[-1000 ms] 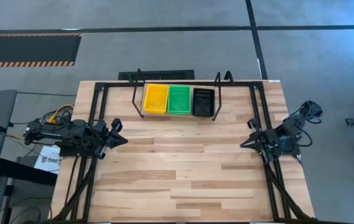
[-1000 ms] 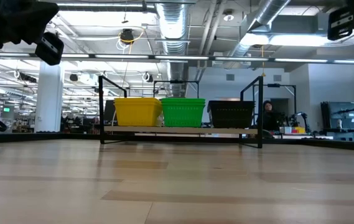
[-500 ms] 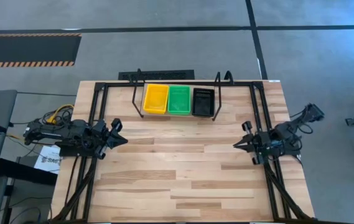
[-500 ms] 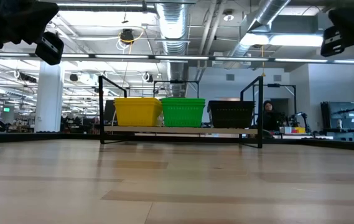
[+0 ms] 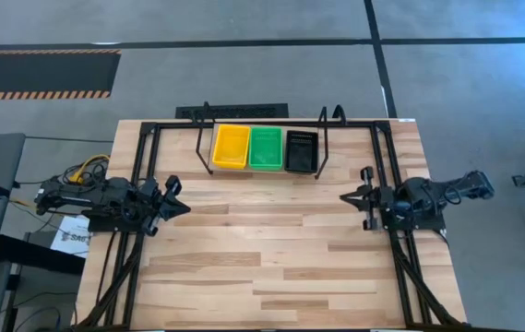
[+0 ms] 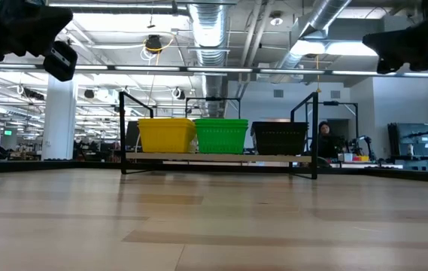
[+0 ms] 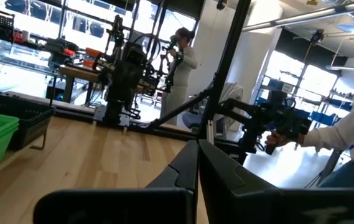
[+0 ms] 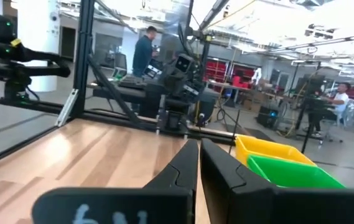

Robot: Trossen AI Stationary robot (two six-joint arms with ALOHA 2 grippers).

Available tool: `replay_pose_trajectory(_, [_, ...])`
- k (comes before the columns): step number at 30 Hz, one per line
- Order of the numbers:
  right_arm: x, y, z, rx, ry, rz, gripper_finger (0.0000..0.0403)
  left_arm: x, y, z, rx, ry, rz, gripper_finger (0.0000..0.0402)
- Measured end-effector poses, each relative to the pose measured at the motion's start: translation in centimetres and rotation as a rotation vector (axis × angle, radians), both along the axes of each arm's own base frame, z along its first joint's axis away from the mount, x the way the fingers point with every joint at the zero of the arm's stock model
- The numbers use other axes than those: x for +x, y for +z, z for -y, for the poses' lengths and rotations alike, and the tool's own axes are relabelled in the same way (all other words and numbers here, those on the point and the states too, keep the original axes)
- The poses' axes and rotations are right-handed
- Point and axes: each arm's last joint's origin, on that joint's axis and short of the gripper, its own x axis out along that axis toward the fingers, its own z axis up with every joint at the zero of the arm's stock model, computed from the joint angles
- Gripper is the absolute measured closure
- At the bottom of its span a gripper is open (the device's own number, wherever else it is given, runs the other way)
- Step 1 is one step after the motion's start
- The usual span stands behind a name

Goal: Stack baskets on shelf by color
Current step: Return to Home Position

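On my left, the left arm lies folded low along the left edge of the wooden table (image 5: 271, 258), forearm level. The left gripper (image 5: 184, 208) points inward across the boards, and its fingers (image 7: 180, 175) are pressed together on nothing. Towards the far edge stands the shelf (image 6: 221, 157), with the yellow basket (image 5: 231, 147) at its left end, the green basket (image 5: 265, 148) touching it in the middle and the black basket (image 5: 301, 150) on the right. All three sit square on the rack. From above I can't say for certain how many are nested under each colour. On my right, the right arm stretches level in from the right edge. The right gripper (image 5: 345, 197) aims leftward, slightly open and empty, well apart from the shelf.
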Motion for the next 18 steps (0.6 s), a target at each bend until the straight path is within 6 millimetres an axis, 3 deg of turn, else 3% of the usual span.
replay_pose_trajectory(11, [0.15,-0.03,0.73,0.014,0.071,-0.002,0.0362,0.01,-0.3,0.16,0.013,-0.054,-0.03,0.0401])
replay_pose_trajectory(18, [0.03,-0.08,0.96,0.048,0.058,-0.101,0.0362,0.03,-0.51,0.18,0.016,-0.061,-0.051,0.0401])
